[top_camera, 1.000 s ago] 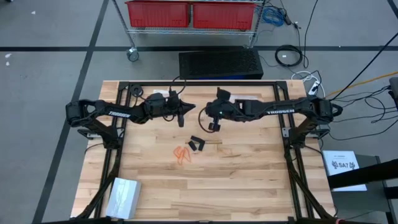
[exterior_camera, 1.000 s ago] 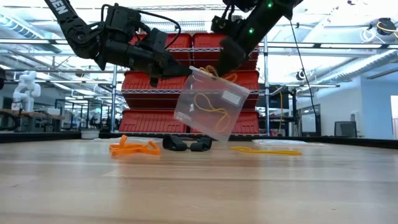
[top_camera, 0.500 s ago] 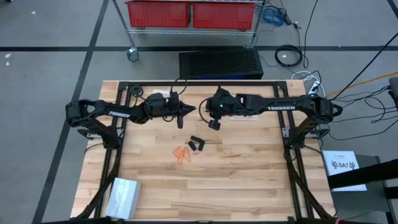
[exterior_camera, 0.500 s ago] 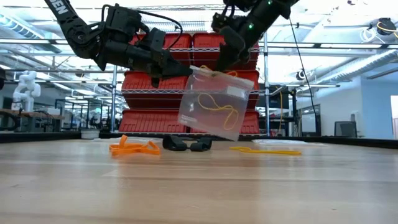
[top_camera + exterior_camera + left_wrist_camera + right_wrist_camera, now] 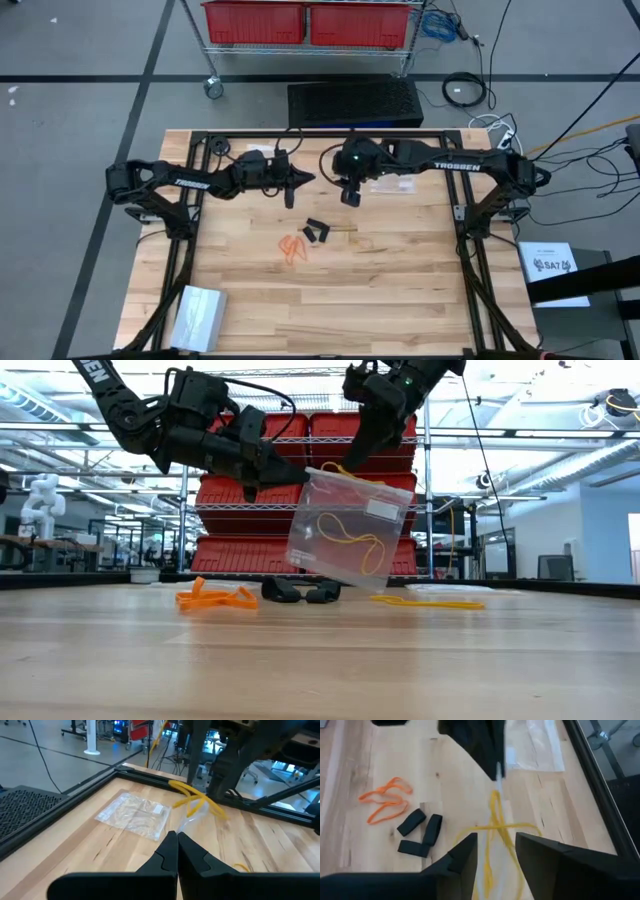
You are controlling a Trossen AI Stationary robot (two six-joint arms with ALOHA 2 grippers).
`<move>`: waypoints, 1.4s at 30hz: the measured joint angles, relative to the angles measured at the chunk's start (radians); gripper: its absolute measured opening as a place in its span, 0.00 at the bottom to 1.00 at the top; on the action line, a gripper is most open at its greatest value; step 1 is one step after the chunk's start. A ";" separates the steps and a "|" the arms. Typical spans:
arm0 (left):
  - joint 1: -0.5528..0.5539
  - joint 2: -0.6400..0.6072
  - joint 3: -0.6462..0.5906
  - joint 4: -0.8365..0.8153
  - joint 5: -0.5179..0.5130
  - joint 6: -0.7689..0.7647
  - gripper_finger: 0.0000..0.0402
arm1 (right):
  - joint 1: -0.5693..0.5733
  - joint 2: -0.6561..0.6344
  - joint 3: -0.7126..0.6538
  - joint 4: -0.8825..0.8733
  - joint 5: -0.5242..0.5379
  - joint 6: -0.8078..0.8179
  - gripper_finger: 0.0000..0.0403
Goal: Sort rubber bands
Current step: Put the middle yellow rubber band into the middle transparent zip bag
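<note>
My left gripper (image 5: 297,473) is shut on a clear plastic bag (image 5: 345,530) with yellow rubber bands (image 5: 350,540) inside; a loop of them sticks out of its top. My right gripper (image 5: 362,452) stands open just above the bag's top edge, with the yellow bands (image 5: 495,835) showing between its fingers in the right wrist view. Whether it touches them I cannot tell. On the table below lie orange rubber bands (image 5: 293,246), black rubber bands (image 5: 318,232) and one more yellow band (image 5: 430,601). My left gripper pinches the bag's top edge at its corner (image 5: 310,472) between its two shut fingers. The fingers come level from the table's left. The bag hangs below them, tilted and clear of the table, with the yellow bands loose inside.
A second clear bag (image 5: 135,815) lies flat on the table near the far edge, under the right arm. A pale box sits at the near left corner. A black frame (image 5: 320,135) runs around the table's far and side edges.
My right gripper has come off the bag's top edge and risen, moving a little toward the far edge. The bag stays hanging from my left gripper and has swung slightly, its free corner now a bit higher.
</note>
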 joint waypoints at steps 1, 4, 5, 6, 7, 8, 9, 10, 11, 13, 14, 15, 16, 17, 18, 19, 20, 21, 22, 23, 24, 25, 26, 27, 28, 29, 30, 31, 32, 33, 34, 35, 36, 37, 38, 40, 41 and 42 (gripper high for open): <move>0.000 0.000 0.000 0.000 0.000 0.000 0.00 | -0.002 0.000 0.000 -0.003 0.001 0.003 0.31; 0.000 0.000 0.000 0.000 0.000 0.000 0.00 | 0.000 0.000 0.000 -0.003 0.004 0.004 0.28; 0.000 0.000 0.000 0.000 0.000 0.000 0.00 | 0.003 0.000 0.000 -0.001 0.005 0.004 0.27; 0.000 0.000 0.000 0.001 0.000 0.000 0.00 | 0.006 0.000 0.000 -0.001 0.008 0.002 0.25; 0.000 0.000 0.000 0.001 0.000 0.000 0.00 | 0.006 0.002 0.000 -0.001 0.011 0.001 0.23; 0.000 0.000 0.000 0.001 0.000 0.000 0.00 | 0.007 0.007 0.000 0.001 0.013 0.001 0.19; 0.000 0.000 0.000 0.001 0.000 0.000 0.00 | 0.009 0.012 0.000 0.005 0.015 0.001 0.16; 0.000 0.000 0.000 0.001 0.000 0.000 0.00 | 0.012 0.016 0.000 0.005 0.026 0.001 0.12; 0.000 0.000 0.000 0.001 0.000 0.000 0.00 | 0.017 0.022 0.000 0.008 0.047 -0.004 0.07; 0.000 0.000 0.000 0.001 0.000 0.000 0.00 | 0.027 0.030 0.000 0.023 0.089 -0.019 0.02; 0.000 0.000 0.000 0.001 0.000 0.000 0.00 | 0.030 0.036 0.000 0.023 0.096 -0.023 0.02; 0.000 0.000 0.000 0.001 0.000 0.000 0.00 | 0.033 0.044 0.000 0.030 0.099 -0.022 0.02; 0.000 0.000 0.000 0.001 0.000 -0.001 0.00 | 0.033 0.048 0.000 0.033 0.099 -0.019 0.02; 0.000 0.000 0.000 0.001 -0.001 -0.001 0.00 | 0.035 0.057 0.000 0.027 0.099 -0.016 0.01; 0.000 0.000 0.000 0.001 -0.003 -0.001 0.00 | 0.038 0.066 0.000 0.027 0.099 -0.014 0.01; 0.000 0.000 0.000 0.002 -0.007 -0.004 0.00 | 0.041 0.073 0.000 0.028 0.100 -0.013 0.00; 0.000 0.000 0.000 0.002 -0.010 -0.005 0.00 | 0.042 0.081 0.000 0.024 0.106 -0.013 0.00; 0.000 0.000 0.000 0.002 -0.017 -0.005 0.00 | 0.045 0.084 0.000 0.020 0.109 -0.013 0.00; 0.000 0.000 0.000 0.001 -0.024 -0.006 0.00 | 0.047 0.085 0.000 0.018 0.110 -0.013 0.00; 0.000 0.000 0.000 0.000 -0.029 -0.006 0.00 | 0.051 0.084 0.000 0.019 0.112 -0.013 0.00; 0.000 0.000 0.000 -0.001 -0.033 -0.006 0.00 | 0.053 0.080 0.000 0.020 0.114 -0.011 0.00; 0.000 0.000 0.000 -0.004 -0.034 -0.006 0.00 | 0.053 0.073 0.000 0.022 0.114 -0.005 0.00; 0.000 0.000 0.000 -0.005 -0.034 -0.006 0.00 | 0.053 0.067 0.000 0.027 0.115 0.002 0.00; 0.000 0.000 0.000 -0.006 -0.035 -0.006 0.00 | 0.053 0.057 0.000 0.030 0.115 0.007 0.00; 0.000 0.000 0.000 -0.011 -0.035 -0.006 0.00 | 0.053 0.050 0.000 0.030 0.118 0.007 0.00; 0.000 0.000 0.000 -0.013 -0.035 -0.006 0.00 | 0.053 0.043 0.000 0.033 0.128 0.008 0.00; 0.000 0.000 0.000 -0.016 -0.035 -0.006 0.00 | 0.055 0.038 0.000 0.034 0.139 0.009 0.00; 0.000 0.000 0.000 -0.018 -0.036 -0.006 0.00 | 0.058 0.037 0.000 0.038 0.146 0.009 0.00; 0.000 0.000 0.000 -0.018 -0.037 -0.006 0.00 | 0.058 0.035 0.000 0.039 0.148 0.009 0.00; 0.000 0.000 0.000 -0.020 -0.040 -0.006 0.00 | 0.059 0.035 0.000 0.039 0.147 0.009 0.00; 0.000 0.000 0.000 -0.020 -0.041 -0.006 0.00 | 0.061 0.034 0.000 0.043 0.141 0.009 0.00; 0.000 0.000 0.000 -0.020 -0.044 -0.006 0.00 | 0.065 0.033 0.000 0.045 0.137 0.008 0.00; 0.000 0.000 0.000 -0.020 -0.047 -0.006 0.00 | 0.066 0.034 0.000 0.045 0.138 0.008 0.00; 0.000 0.000 0.000 -0.020 -0.049 -0.006 0.00 | 0.068 0.036 0.000 0.045 0.137 0.008 0.00; 0.000 0.000 0.000 -0.020 -0.050 -0.006 0.00 | 0.068 0.039 0.000 0.044 0.136 0.008 0.00; 0.000 0.000 0.000 -0.020 -0.050 -0.006 0.00 | 0.068 0.050 0.000 0.044 0.135 0.006 0.00; 0.000 0.000 0.000 -0.020 -0.050 -0.006 0.00 | 0.067 0.056 0.000 0.044 0.136 0.006 0.00; 0.000 0.000 0.000 -0.020 -0.051 -0.006 0.00 | 0.064 0.061 0.000 0.045 0.136 0.006 0.00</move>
